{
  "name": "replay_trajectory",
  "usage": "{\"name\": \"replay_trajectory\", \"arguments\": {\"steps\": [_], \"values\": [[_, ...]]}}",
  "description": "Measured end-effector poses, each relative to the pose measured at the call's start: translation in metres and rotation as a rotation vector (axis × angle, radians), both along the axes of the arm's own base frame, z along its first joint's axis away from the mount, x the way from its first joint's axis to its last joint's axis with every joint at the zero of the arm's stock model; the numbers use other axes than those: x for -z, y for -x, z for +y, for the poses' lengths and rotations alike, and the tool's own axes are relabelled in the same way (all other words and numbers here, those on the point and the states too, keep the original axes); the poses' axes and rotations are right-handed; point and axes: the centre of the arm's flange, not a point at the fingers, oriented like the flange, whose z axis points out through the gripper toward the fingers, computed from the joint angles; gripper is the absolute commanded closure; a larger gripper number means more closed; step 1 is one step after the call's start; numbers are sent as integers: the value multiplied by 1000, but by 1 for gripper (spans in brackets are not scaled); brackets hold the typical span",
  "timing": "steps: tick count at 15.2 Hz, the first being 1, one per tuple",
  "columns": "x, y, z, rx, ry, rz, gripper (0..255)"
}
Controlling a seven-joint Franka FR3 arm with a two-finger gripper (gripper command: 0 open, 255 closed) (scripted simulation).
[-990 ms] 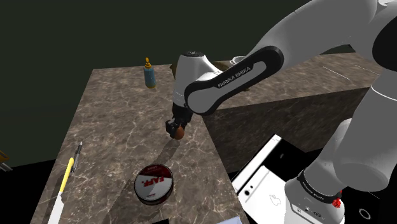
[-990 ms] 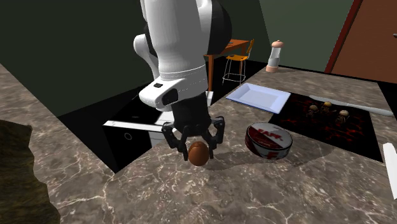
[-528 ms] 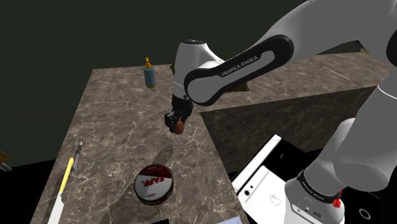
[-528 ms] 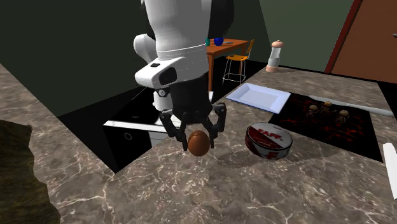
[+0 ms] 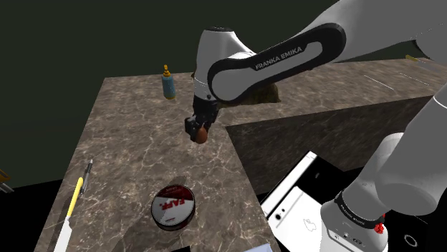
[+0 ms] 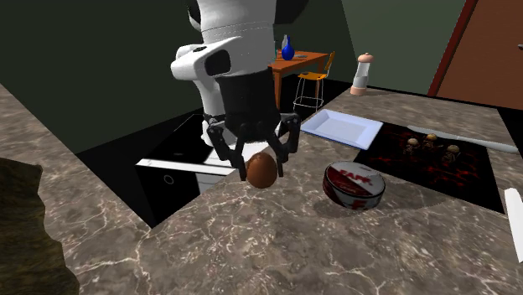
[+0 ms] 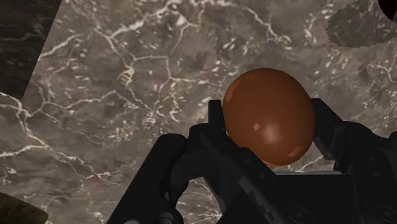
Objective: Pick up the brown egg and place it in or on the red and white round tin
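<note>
Up over the stone counter (image 6: 277,251), the egg (image 7: 268,118) hangs in the air. The black gripper (image 6: 260,173) has its two fingers squeezed on the egg's sides, so it is holding the egg, and nothing else touches it. I would say the picking-up part is done.

The putting-down part is not done. The tin (image 6: 354,185) sits on the counter, lower down and off to the second exterior view's right of the egg, with nothing on it. So the egg has to go across to the tin, come down, and be let go gently.

The egg is brown, smooth and a bit shiny, with little bright spots on its skin. It is rounded all over, so I think it could roll if it lands on a flat top. The fingers are hard, black and bony-looking.

The tin is round and low, like a flat drum. It is red and white on top with big letters, and its side is darker and shiny. The counter looks like marble, brown-grey with thin white lines running all over it.

The arm (image 5: 229,82) above is white and smooth with dark joints. Farther off on the counter are a small blue bottle (image 5: 168,85) with a yellow top and a flat white tray (image 6: 339,127).
</note>
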Motion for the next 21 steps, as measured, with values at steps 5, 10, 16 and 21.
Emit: {"name": "replay_trajectory", "arguments": {"steps": [5,10,16,21], "values": [[-26,-2,0,0,0,0,255],[-45,7,12,0,0,0,255],[-47,48,78,-1,0,0,255],[-49,80,135,-2,1,0,255]]}}
